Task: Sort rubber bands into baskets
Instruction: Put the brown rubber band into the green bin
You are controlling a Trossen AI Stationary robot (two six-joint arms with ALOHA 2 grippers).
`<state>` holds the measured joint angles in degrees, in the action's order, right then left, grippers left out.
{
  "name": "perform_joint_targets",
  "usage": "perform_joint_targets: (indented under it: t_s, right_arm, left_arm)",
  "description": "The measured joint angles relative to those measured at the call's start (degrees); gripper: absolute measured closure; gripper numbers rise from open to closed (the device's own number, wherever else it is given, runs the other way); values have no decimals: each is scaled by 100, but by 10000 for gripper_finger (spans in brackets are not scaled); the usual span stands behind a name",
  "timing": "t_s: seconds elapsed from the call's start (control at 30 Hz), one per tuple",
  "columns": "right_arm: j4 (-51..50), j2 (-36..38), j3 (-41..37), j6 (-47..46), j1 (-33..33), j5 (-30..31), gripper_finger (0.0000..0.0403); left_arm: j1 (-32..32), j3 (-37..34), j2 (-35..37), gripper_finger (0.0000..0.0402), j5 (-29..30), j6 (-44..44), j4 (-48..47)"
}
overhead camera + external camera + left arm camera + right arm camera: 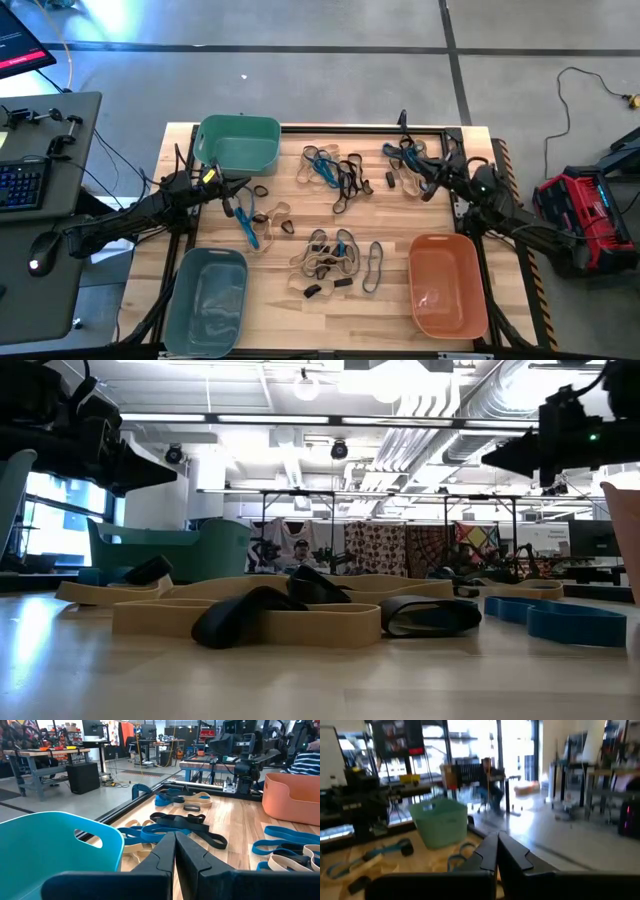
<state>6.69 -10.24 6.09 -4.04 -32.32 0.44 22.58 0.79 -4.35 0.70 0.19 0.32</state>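
Observation:
Many rubber bands lie loose on the wooden table, tan, blue and black: a cluster at the far middle (335, 170), one at the near middle (325, 262), one at the far right (405, 160). The green basket (238, 143) stands at the far left, the grey-blue basket (205, 300) at the near left, the orange basket (447, 283) at the near right. My left gripper (243, 184) hovers shut beside the green basket (60, 850), its fingers (165, 851) level. My right gripper (420, 168) hovers shut above the far-right bands, fingers (487, 851) level, facing the green basket (440, 822).
A black frame rail (350, 127) runs along the table's far edge. In the low view, tan and black bands (260, 615) lie close to the camera and both grippers (160, 472) (495, 458) hang well above the tabletop. A desk with a keyboard (20, 185) stands left of the table.

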Motion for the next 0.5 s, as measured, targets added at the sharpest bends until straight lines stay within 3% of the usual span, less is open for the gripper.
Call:
perform_joint_targets:
  t_s: [0.27, 0.5]
  right_arm:
    - [-936, -1500, 830, -49, 0, 0, 402]
    - [-2535, -2732, 1825, -350, 0, -49, 402]
  left_arm:
    - [1, -1, 0, 398, 0, 0, -1]
    - [1, 1, -1, 398, 1, 0, -2]
